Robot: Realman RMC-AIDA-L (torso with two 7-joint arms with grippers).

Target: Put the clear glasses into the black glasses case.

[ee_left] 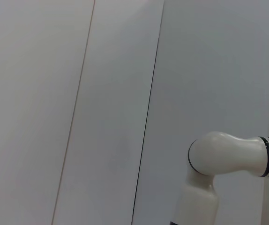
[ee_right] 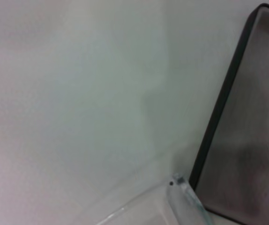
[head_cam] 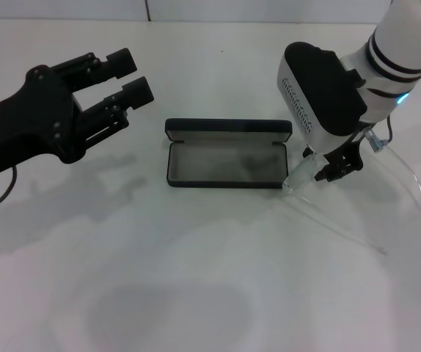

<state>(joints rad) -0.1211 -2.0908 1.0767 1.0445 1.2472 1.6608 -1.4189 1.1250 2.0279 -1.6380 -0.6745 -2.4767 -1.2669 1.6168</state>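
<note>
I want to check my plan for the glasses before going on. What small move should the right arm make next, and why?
Probably close the right pincer on the clear glasses, to grip them before lifting. It is closing around the clear glasses at the case's right end, with the long arms trailing outside over the table. The case lies open, its grey lining bare. The left pincer waits open, off to the left.

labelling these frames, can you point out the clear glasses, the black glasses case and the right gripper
clear glasses [head_cam: 303, 174]: head view, on the curved lens beside the case's end.
black glasses case [head_cam: 225, 163]: head view, on the grey lining of the open tray.
right gripper [head_cam: 340, 166]: head view, at the black fingertips closing on the glasses.
</note>
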